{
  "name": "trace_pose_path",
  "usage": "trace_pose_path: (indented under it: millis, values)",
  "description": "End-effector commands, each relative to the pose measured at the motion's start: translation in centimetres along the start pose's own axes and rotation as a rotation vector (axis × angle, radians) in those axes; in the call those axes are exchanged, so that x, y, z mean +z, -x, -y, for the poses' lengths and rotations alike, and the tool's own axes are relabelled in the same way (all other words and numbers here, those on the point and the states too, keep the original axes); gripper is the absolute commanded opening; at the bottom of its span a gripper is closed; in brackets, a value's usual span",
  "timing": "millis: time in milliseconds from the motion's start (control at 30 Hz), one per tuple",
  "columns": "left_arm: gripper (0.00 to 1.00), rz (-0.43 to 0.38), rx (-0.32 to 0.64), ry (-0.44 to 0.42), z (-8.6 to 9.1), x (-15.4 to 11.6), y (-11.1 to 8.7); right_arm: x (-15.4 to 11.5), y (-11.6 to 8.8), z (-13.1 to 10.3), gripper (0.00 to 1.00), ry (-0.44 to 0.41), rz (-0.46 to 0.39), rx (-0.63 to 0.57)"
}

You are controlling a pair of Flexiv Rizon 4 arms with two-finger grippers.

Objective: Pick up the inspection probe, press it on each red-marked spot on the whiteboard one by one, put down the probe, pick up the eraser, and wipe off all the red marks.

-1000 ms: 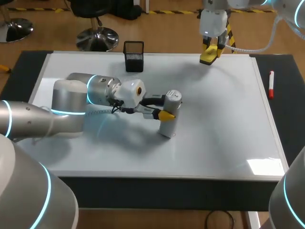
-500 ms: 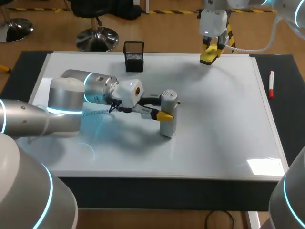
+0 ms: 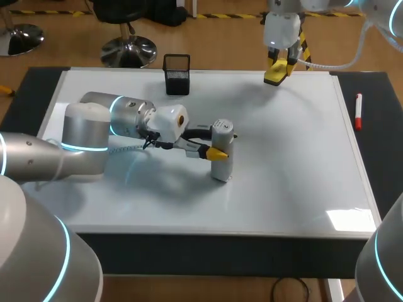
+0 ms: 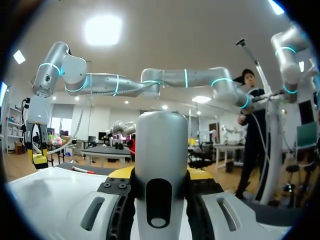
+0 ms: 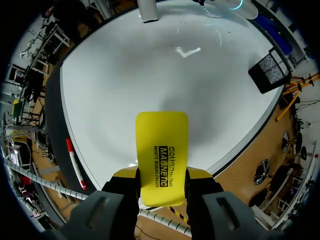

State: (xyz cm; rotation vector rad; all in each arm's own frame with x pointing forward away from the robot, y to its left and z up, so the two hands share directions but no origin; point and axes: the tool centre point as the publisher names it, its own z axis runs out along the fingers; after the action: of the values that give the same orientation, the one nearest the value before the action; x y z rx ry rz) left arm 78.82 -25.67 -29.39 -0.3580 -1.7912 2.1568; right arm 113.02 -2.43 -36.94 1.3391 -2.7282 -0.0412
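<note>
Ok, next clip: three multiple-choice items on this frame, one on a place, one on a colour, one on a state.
1. Where is the red marker? A) beside the whiteboard, off its right edge B) at its middle C) upright at its near edge
2. What colour is the eraser? A) blue B) yellow C) black
3. What state is the left gripper in? A) open, empty B) shut on the eraser C) shut on the probe

A: it lies clear of the board, past its right edge. B: a yellow pad sits between the right gripper's fingers. C: both fingers clamp the upright grey cylinder.
</note>
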Motion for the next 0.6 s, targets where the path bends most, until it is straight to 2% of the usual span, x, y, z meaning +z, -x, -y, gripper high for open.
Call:
trace_pose_path:
  millis: [33, 333, 600]
  values:
    - [0.00, 0.007, 0.017, -0.030, 0.8, -0.1, -0.5, -0.2, 0.0, 0.1, 0.00, 0.000, -0.005, -0.002]
    - [0.00, 0.012, 0.074, -0.055, 4.7, -0.6, -0.2, -0.2, 0.0, 0.1, 0.00, 0.000, -0.005, -0.002]
    - [0.00, 0.088, 0.119, -0.058, 7.0, -3.9, 1.3, -0.2, 0.0, 0.1, 0.00, 0.000, -0.005, -0.002]
